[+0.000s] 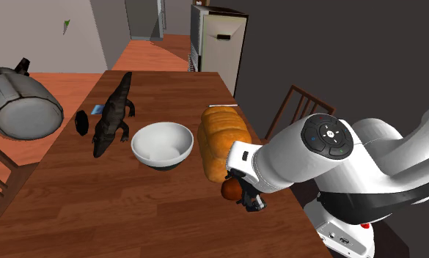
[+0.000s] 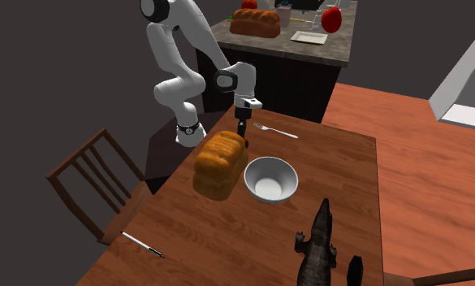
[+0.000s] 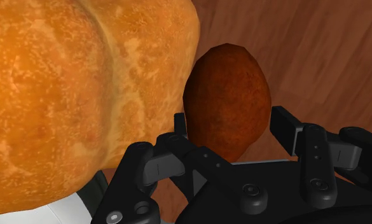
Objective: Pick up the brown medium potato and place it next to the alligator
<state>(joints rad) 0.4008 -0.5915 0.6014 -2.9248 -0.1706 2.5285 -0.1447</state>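
The brown potato lies on the wooden table right beside a big golden bread loaf. My black gripper is shut on the potato, one finger on each side of it. In the shoulder view the potato shows at the near end of the loaf, with the gripper down at it. The dark alligator lies farther up the table toward that view's left, beyond a white bowl. In the second exterior view the gripper hangs behind the loaf, and the alligator lies near the front edge.
The white bowl stands between the loaf and the alligator. A small black object sits beside the alligator, and a grey pot at the shoulder view's left. A fork, a knife and a wooden chair are nearby.
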